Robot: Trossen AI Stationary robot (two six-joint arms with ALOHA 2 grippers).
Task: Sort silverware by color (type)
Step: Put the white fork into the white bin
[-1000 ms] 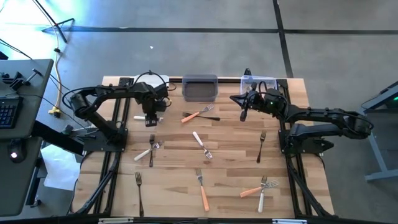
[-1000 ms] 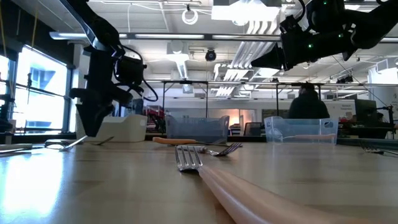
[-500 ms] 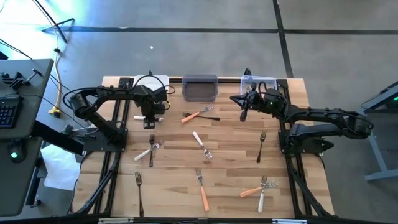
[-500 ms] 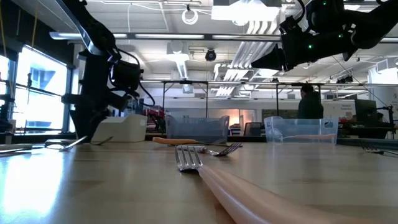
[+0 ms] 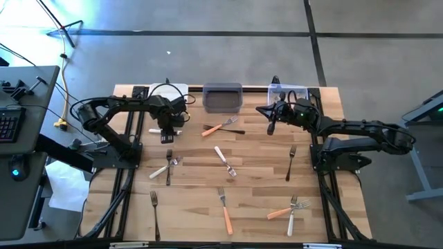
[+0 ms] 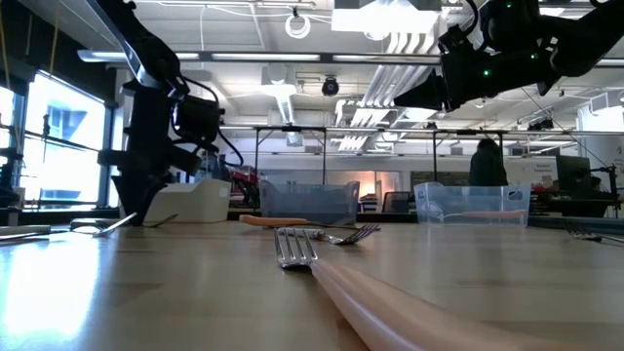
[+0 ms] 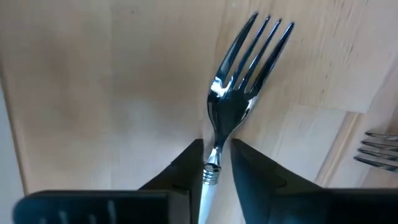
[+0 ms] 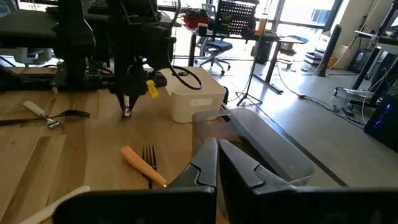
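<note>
1. White-handled fork [image 7: 239, 93] lay on the table [image 5: 263, 152] near the white bin [image 5: 168, 91].
2. Left end effector [image 7: 216, 167] pinched its handle; lifting level seemed wise.
3. Right end effector [image 8: 217, 163] hovered closed.

Fork [image 7: 233, 93] handle (white) hidden below.

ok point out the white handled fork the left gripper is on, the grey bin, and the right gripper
white-handled fork [image 7: 231, 102], left wrist view, on the metal neck below the tines
grey bin [image 5: 222, 97], high view, on its inside floor
right gripper [image 5: 270, 128], high view, at its fingertips
</note>
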